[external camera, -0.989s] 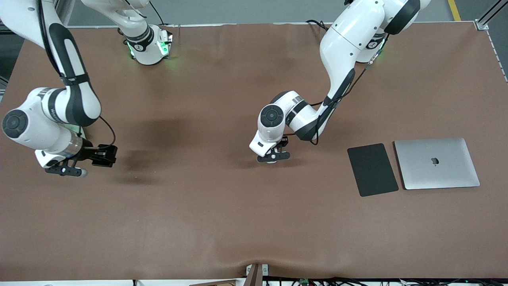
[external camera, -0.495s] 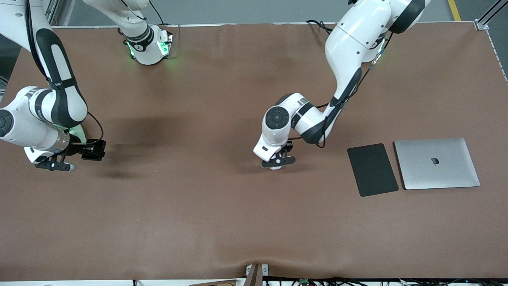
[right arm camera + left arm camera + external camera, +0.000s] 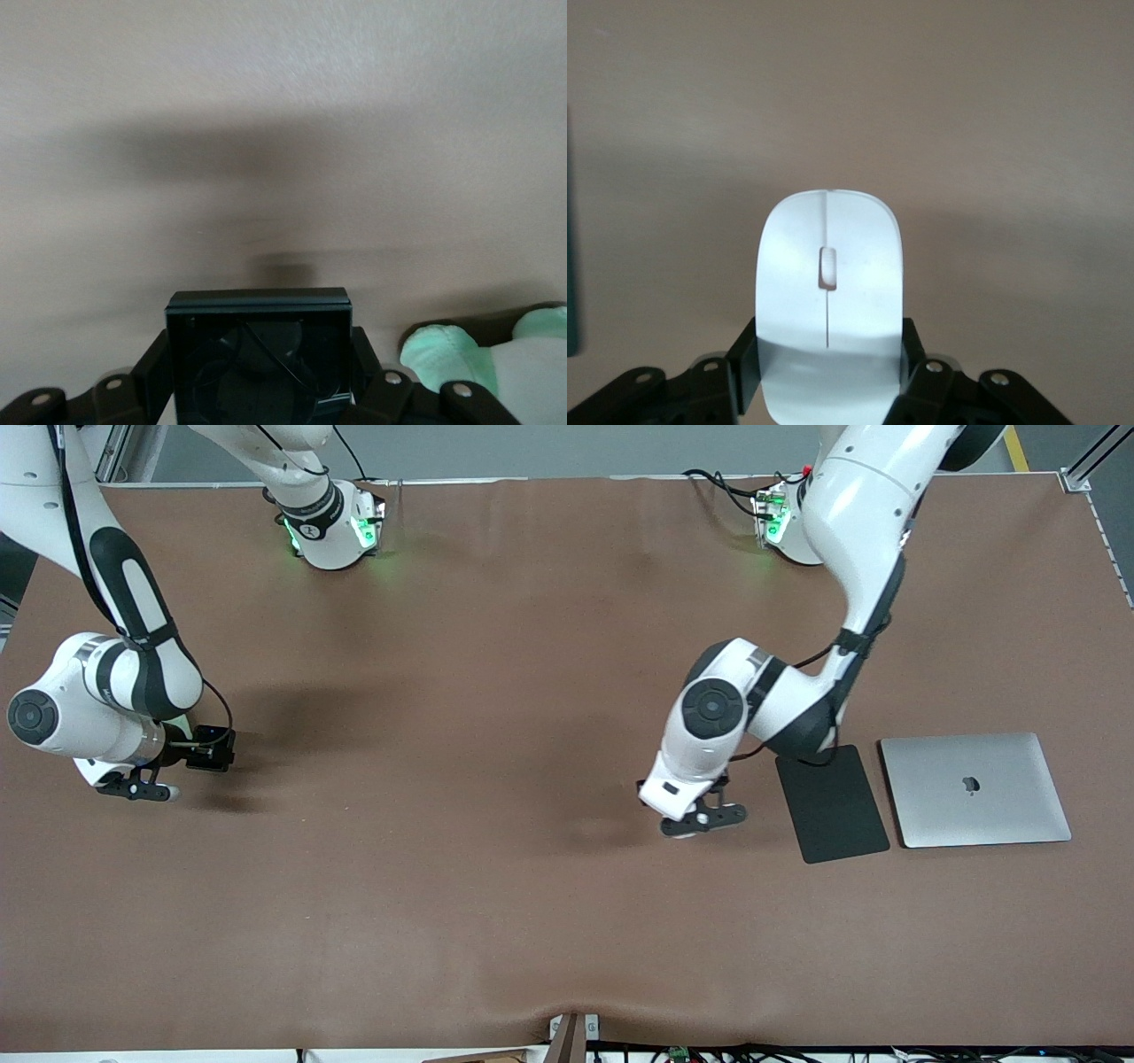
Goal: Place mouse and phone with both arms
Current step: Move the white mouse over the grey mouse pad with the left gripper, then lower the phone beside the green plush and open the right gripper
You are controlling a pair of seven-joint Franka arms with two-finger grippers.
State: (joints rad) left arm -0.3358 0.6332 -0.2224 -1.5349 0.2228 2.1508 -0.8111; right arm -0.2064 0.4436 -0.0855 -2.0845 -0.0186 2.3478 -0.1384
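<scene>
From the front, the left gripper (image 3: 704, 819) hangs over bare table (image 3: 496, 921) just beside the dark pad (image 3: 831, 803), with a laptop (image 3: 974, 789) past it toward the left arm's end; the right gripper (image 3: 142, 788) is over the table at the right arm's end, close to that edge, carrying the phone (image 3: 211, 747). Both things are picked up, neither set down, so placing is all that is left, I judge. The middle of the table is open room. In the left wrist view, the fingers (image 3: 744, 367) are clamped on the mouse (image 3: 830, 297), held above the cloth. In the right wrist view, the fingers (image 3: 151, 376) grip the phone (image 3: 259, 354) at its sides, a pale green object (image 3: 483, 350) beside it.
</scene>
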